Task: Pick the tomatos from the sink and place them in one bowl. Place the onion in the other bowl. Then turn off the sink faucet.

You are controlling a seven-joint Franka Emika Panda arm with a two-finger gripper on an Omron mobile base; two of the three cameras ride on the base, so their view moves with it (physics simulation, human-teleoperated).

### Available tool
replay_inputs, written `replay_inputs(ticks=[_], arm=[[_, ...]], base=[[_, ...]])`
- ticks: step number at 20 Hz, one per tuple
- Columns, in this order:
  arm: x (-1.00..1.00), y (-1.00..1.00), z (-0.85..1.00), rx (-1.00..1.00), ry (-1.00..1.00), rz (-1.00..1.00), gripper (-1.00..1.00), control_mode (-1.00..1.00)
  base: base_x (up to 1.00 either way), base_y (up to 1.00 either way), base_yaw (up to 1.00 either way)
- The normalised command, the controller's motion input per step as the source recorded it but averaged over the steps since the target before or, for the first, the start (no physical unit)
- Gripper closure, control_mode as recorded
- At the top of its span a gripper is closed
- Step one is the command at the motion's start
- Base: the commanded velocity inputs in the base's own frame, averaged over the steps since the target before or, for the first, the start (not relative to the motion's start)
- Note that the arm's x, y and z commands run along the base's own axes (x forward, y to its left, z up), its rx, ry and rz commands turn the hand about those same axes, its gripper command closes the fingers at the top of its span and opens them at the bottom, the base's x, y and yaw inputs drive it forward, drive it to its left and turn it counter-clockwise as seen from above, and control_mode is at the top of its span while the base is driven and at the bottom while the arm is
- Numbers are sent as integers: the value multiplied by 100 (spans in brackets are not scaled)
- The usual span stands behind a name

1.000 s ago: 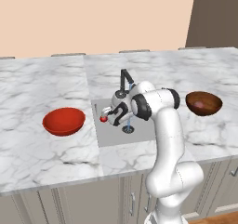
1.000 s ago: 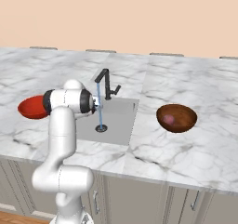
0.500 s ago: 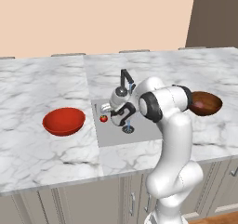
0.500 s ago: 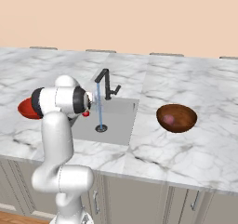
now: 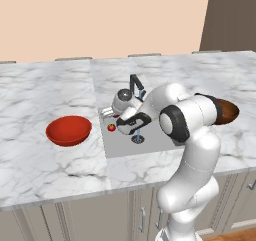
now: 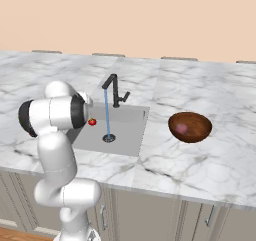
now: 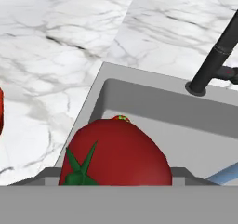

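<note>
Swinging further over the sink (image 5: 150, 144) since a second ago, the arm now rises from the basin's left part, where before the hand stood lower. Water runs from the black faucet (image 6: 114, 89) onto the drain. On the left counter sits the red bowl (image 5: 69, 130); on the right, the brown bowl (image 6: 190, 127) with the onion (image 6: 181, 128) inside. Partly closed, the gripper (image 5: 131, 123) has a green-topped tomato (image 7: 114, 158) between its fingers; another tomato (image 5: 111, 127) lies in the sink.
</note>
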Motion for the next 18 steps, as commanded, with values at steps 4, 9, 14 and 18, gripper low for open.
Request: replay_inputs(ticks=[4, 9, 14, 18], arm=[[-4, 14, 66, -1, 8, 0, 100, -100], [0, 5, 37, 0, 17, 0, 100, -100], [0, 1, 24, 0, 17, 0, 100, -100], [-13, 10, 4, 0, 6, 2, 100, -100]], base=[[0, 0, 0], [0, 0, 0], [0, 0, 0], [0, 0, 0]])
